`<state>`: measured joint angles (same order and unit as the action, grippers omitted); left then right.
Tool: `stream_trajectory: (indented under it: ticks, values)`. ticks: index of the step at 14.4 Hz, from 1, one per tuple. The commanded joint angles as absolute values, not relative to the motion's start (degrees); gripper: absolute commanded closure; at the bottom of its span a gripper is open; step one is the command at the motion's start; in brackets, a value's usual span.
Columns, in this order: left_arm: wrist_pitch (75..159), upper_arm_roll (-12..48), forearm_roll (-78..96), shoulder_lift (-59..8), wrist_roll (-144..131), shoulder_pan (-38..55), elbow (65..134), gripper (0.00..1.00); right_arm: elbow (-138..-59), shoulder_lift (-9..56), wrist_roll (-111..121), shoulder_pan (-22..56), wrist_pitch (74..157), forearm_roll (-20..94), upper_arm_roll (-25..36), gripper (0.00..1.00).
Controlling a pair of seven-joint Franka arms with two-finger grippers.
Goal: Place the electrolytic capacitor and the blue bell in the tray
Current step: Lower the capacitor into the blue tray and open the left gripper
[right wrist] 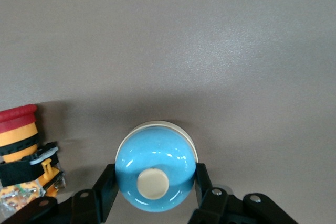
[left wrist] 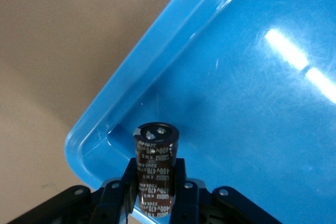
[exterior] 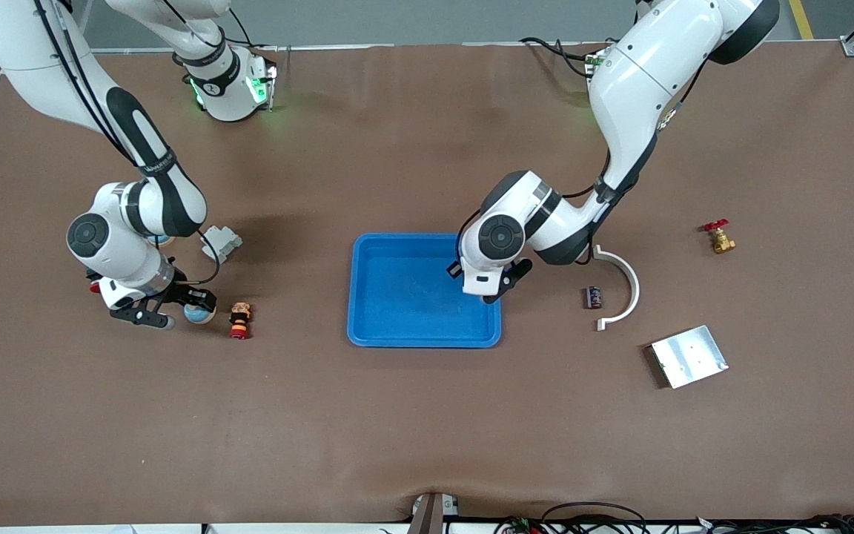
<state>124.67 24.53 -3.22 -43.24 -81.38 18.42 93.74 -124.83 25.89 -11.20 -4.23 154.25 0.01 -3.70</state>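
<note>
Front view, lower left: we see the right gripper [exterior: 175, 310] clamped on the blue bell [exterior: 199, 314] at the table. At centre, our left gripper [exterior: 497, 291] grips the electrolytic capacitor [left wrist: 155, 169] over the tray [exterior: 397, 326].

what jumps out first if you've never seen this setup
The bright-blue tray at the table's middle stands out most, with the left gripper over its corner, shut on a dark electrolytic capacitor. Toward the right arm's end, the right gripper is shut on the blue bell on the brown table, beside a red-capped push button.
</note>
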Motion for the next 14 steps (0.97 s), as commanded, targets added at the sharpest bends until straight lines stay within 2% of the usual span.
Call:
stream_trajectory:
  ticks: [1,3,6,7,8,14]
  values:
    - [125.2,24.3,-4.7,-43.5,-82.9,18.7,93.2,0.56,-124.3,24.4,-11.3,-4.0,152.1,-0.6,-3.6,1.0]
    - [125.2,24.3,-4.8,-43.5,-82.7,18.7,93.2,0.36,-124.1,21.5,-11.6,-3.3,147.5,-0.6,-3.7,1.0]
    - [125.1,24.3,-4.8,-43.4,-82.7,18.8,93.2,0.19,-124.1,16.5,-12.0,-2.7,141.6,-0.6,-3.8,1.0]
    - [125.1,24.4,-4.8,-43.2,-82.0,18.6,93.2,0.06,-124.2,14.5,-12.8,-2.7,139.6,-0.6,-4.0,1.0]
    - [124.8,24.4,-5.2,-42.7,-81.7,18.2,93.1,0.0,-124.2,12.3,-13.6,-2.1,136.9,-0.6,-4.0,1.0]
    - [120.9,24.4,-5.6,-41.1,-79.9,16.3,88.0,0.0,-124.2,3.0,-18.4,1.2,128.5,-0.7,-4.0,1.0]
